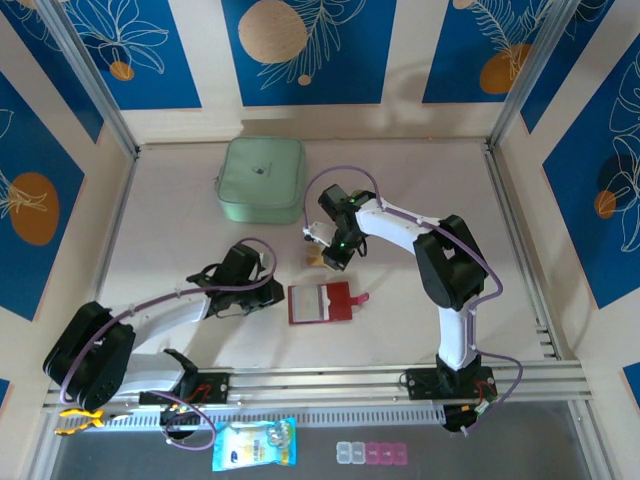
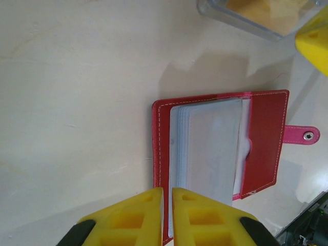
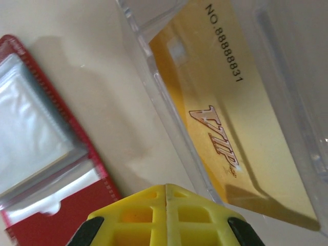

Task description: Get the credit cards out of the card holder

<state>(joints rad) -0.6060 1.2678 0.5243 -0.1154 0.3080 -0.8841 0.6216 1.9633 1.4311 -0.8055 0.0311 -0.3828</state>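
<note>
Your card holder (image 1: 320,303) lies open just below ctr of the top view. In the left wrist view the left gripper (image 2: 167,200) sits at bottom ctr, fingers squeezed nearly together just above the holder's near edge, w/ the rest of the holder spreading up and right toward its strap tab (image 2: 302,135). Your right gripper (image 3: 166,197) is at bottom ctr of its wrist view, fingers pressed together w/ nothing between; the holder is at lower left and an orange-tan credit card (image 3: 230,118) lies in a clear case (image 3: 159,92) at upper right.
</note>
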